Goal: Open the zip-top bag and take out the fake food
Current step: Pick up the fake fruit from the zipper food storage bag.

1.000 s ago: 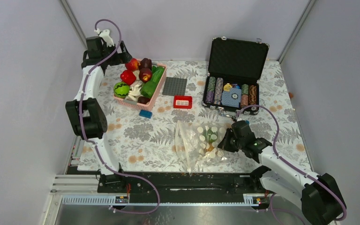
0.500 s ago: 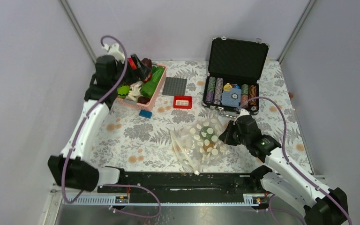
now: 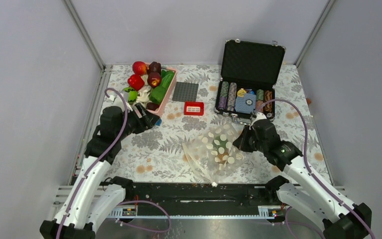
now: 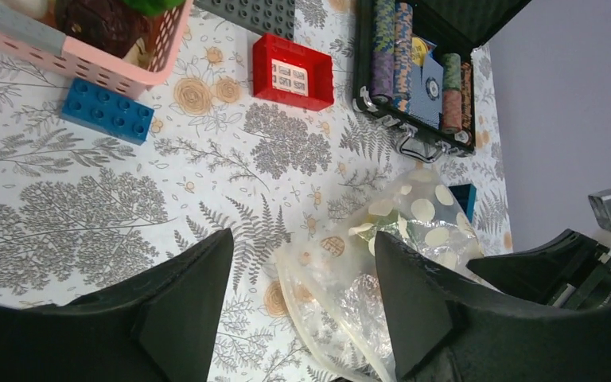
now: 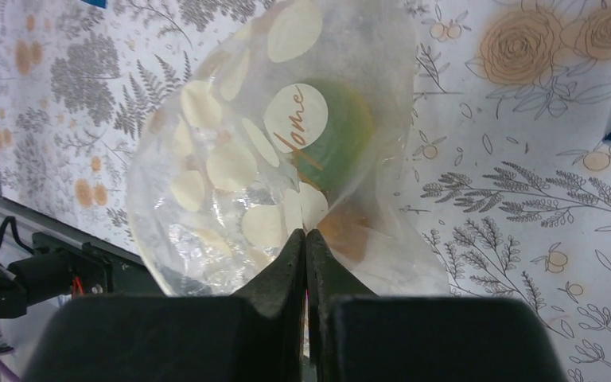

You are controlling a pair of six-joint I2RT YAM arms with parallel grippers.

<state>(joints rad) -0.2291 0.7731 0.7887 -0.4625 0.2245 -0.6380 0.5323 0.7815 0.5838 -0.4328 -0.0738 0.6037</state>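
Note:
The zip-top bag, clear with cream dots, hangs tilted off the tablecloth at front centre. My right gripper is shut on its right edge; the right wrist view shows the fingertips pinching the plastic. Fake food shows inside the bag: a green piece and an orange-brown one. More fake food, red apples and peppers, fills the pink basket. My left gripper is open, high by the basket's front corner. In the left wrist view its fingers frame the bag's left edge without touching it.
An open poker-chip case stands at the back right. A grey baseplate and a red box lie between case and basket. A blue brick sits by the basket's front wall. Metal rails run along the near edge.
My left arm swung from over the basket toward the front, now facing the bag, jaws narrowing. My right gripper raised the bag a little and shifted it back.

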